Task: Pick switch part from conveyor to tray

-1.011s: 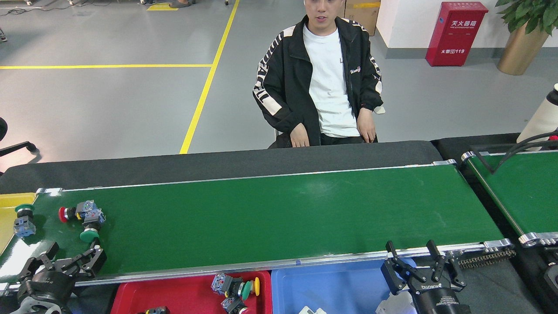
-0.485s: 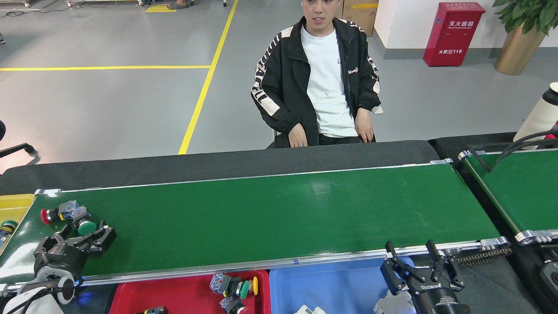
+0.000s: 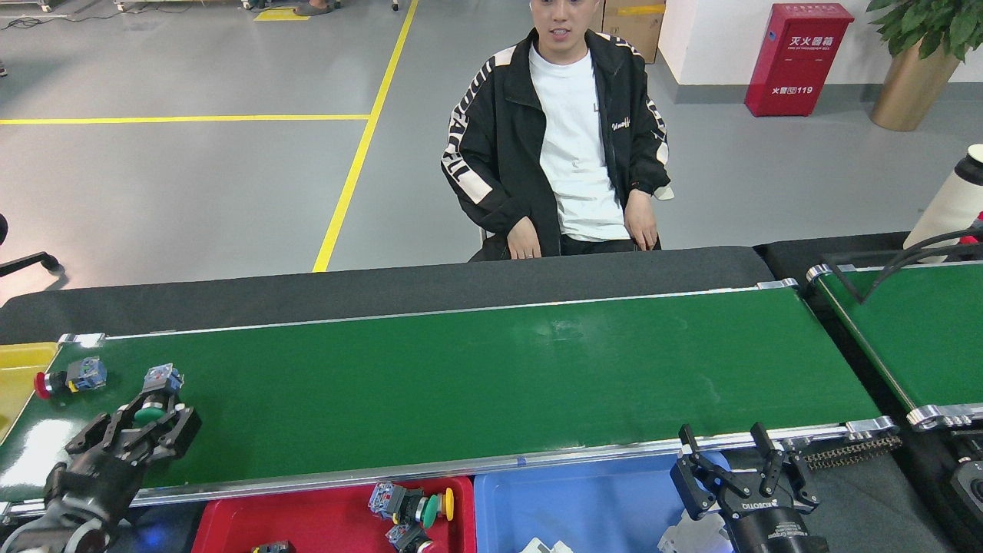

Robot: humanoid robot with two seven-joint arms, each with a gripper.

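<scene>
1. you had the conveyor (image 3: 476, 376) in front of you: a long, glossy dark-green belt with thin silver side rails, a pale scuff near its middle and a bright glare patch at its left end.
2. the green-capped switch part (image 3: 156, 393) was a short stubby cylinder: round green mushroom cap nearest you, a black collar, then a boxy grey-and-blue contact block at the far end.
3. its long axis ran roughly away from you, leaning slightly right, cap toward the near rail and block toward the far rail.
4. your left gripper (image 3: 146, 426), black jointed metal, had its fingers bracketing the green cap from both sides; the cap sat right between the tips. you couldn't tell whether they were actually pinching it or only close around it.
5. a second switch part (image 3: 67, 377), red-capped, lay on its side further left on the belt, cap pointing left toward the yellow bin (image 3: 19, 376), clear of the fingers.
6. the red tray (image 3: 330, 518) sat below the near rail, smooth plastic, with a few switch parts already lying in it; a blue tray (image 3: 591, 503) stood beside it.
7. your right gripper (image 3: 726, 453) hung over the blue tray's right end, fingers spread apart and holding nothing.
</scene>
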